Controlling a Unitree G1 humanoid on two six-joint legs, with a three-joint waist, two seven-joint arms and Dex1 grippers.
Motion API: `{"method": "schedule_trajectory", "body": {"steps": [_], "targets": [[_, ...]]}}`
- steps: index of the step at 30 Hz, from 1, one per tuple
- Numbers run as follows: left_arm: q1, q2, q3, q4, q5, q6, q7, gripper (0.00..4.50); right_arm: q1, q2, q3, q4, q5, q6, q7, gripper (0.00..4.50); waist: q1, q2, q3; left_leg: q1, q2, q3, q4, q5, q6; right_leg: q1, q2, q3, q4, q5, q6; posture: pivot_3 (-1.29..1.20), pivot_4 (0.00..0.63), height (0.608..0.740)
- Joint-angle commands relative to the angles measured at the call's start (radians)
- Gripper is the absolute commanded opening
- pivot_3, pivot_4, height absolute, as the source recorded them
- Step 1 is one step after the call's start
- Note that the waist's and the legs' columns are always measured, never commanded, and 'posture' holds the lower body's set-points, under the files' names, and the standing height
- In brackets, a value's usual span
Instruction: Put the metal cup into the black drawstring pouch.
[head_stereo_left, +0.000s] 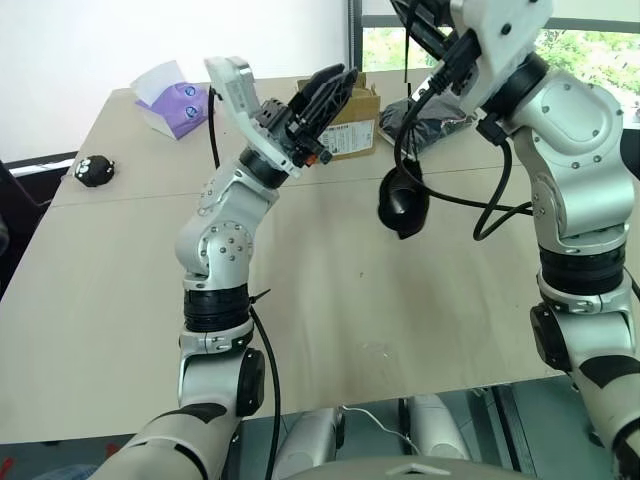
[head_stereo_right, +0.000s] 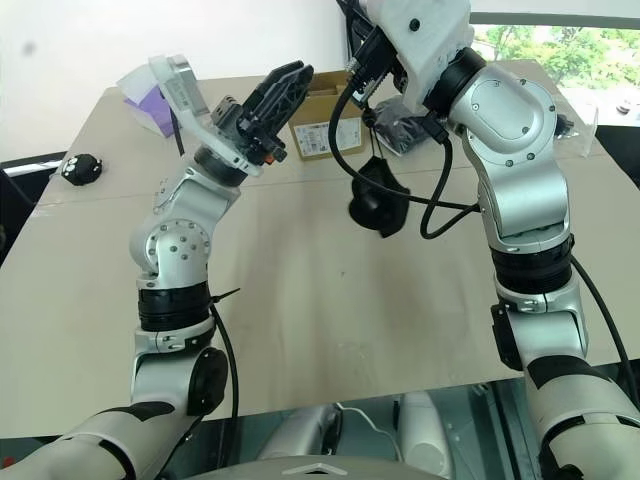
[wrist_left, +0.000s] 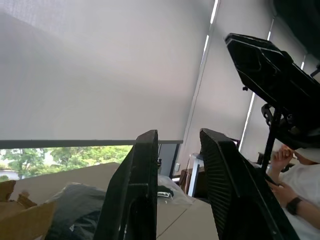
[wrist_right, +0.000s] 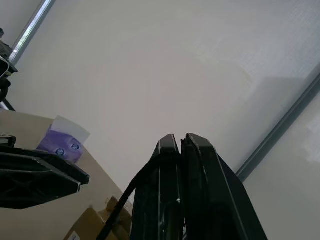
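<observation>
Right end effector (wrist_right: 181, 150) pinched on cord of hanging black drawstring pouch (head_stereo_left: 403, 205), left end effector (wrist_left: 177, 150) slightly parted, empty, box label unreadable

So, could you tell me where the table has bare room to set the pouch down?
The near half of the table, between the two arms below the hanging black drawstring pouch, is bare. The far edge is crowded: tissue box, cardboard box, plastic-wrapped bundles.
</observation>
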Motion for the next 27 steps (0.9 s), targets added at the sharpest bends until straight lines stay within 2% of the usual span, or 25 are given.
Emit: {"method": "schedule_trajectory", "body": {"steps": [1, 5, 10, 27], "targets": [[0.018, 0.015, -0.065, -0.100, -0.035, 0.022, -0.072, 1.35, -0.023, -0.002, -0.018, -0.037, 0.003, -0.014, -0.004, 0.00, 0.000, 0.000, 0.000, 0.000, 0.000, 0.000, 0.000, 0.000, 0.000, 0.000, 0.000, 0.000, 0.000, 0.000, 0.000, 0.00, 0.150, 0.740], [0.045, 0.087, -0.199, -0.084, 0.145, -0.054, -0.139, 1.35, -0.021, -0.005, -0.020, -0.041, 0.003, -0.011, -0.004, 0.00, -0.002, 0.000, 0.000, 0.000, 0.000, 0.000, 0.000, 0.000, 0.000, 0.000, 0.000, 0.000, 0.000, 0.000, 0.000, 0.00, 0.150, 0.740], [0.021, 0.082, -0.210, -0.008, 0.224, -0.130, -0.136, 1.35, -0.018, -0.009, -0.022, -0.047, 0.004, -0.010, -0.002, 0.00, -0.001, 0.000, 0.000, 0.001, 0.000, 0.001, 0.000, 0.000, 0.000, 0.000, 0.001, 0.001, 0.001, 0.000, 0.000, 0.00, 0.150, 0.740], [0.004, 0.018, -0.171, -0.001, 0.221, -0.174, -0.123, 1.35, -0.015, -0.012, -0.016, -0.060, 0.013, -0.001, 0.006, 0.00, 0.000, 0.000, 0.000, 0.000, 0.000, 0.000, 0.000, 0.000, 0.000, 0.000, 0.000, 0.000, 0.001, 0.000, 0.000, 0.00, 0.150, 0.740]]}}
